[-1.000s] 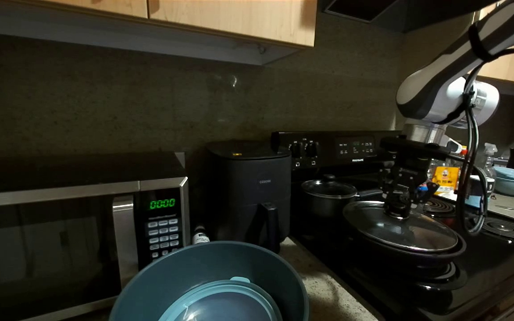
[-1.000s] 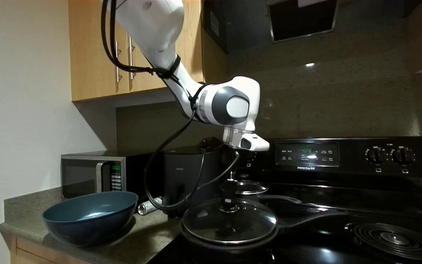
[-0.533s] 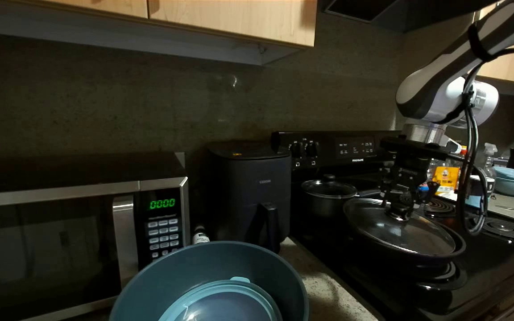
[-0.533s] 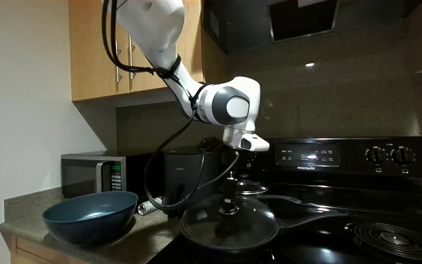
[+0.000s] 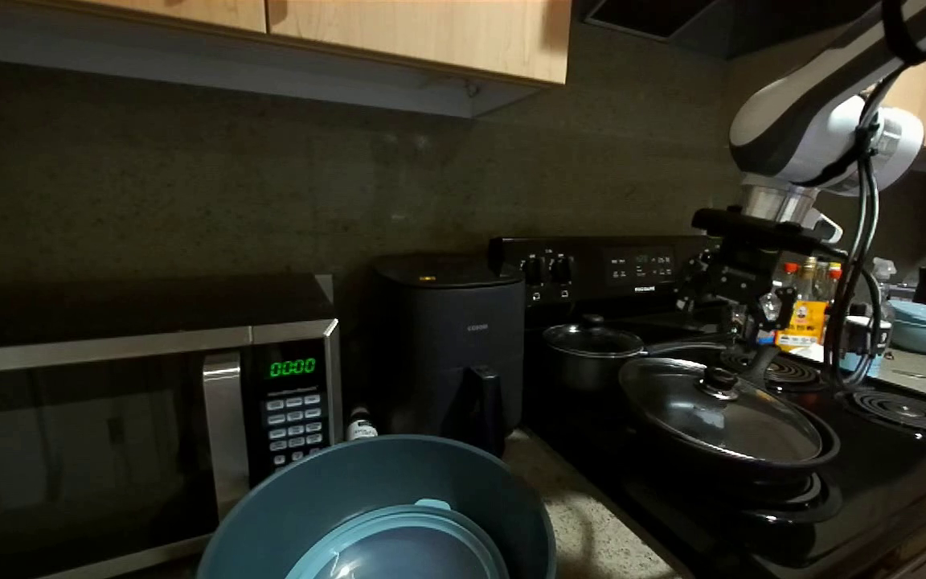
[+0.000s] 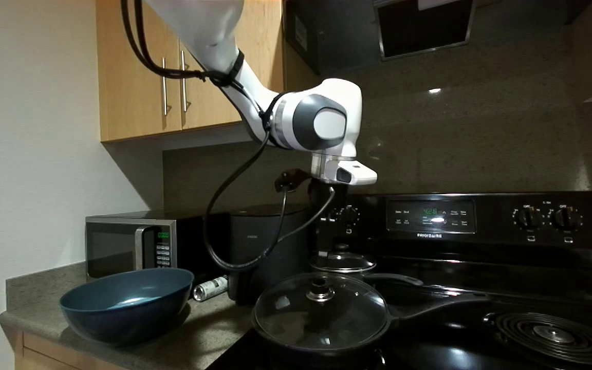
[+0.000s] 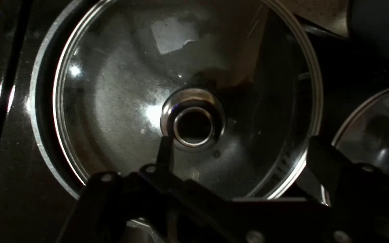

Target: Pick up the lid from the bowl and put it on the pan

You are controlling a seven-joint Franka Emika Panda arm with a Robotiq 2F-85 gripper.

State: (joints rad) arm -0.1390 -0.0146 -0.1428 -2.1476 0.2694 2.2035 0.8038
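Over there the lid [image 6: 321, 316] rests on the pan [image 6: 321, 358], the tool [image 7: 239, 137] hanging above it, spread wide, the blue bowl [image 6: 126, 313] on the worktop [image 6: 216, 326]

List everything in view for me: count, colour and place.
Lid: one, clear, on pan
Pan: one, black, on stove
Pot: one, black, on stove
Stove: one, black, beside counter
Bowl: one, dark blue, counter
Round item: one, pale blue, in bowl
Microwave: one, silver and black, counter
Air fryer: one, black, counter
Can: one, silvery, by bowl
Bottles: several, mixed, past stove
Packet: one, yellow, past stove
Dishes: count unclear, pale blue, past stove
Cabinets: several, tan, overhead
Arm: one, white, over stove
Hand: one, black, open above lid
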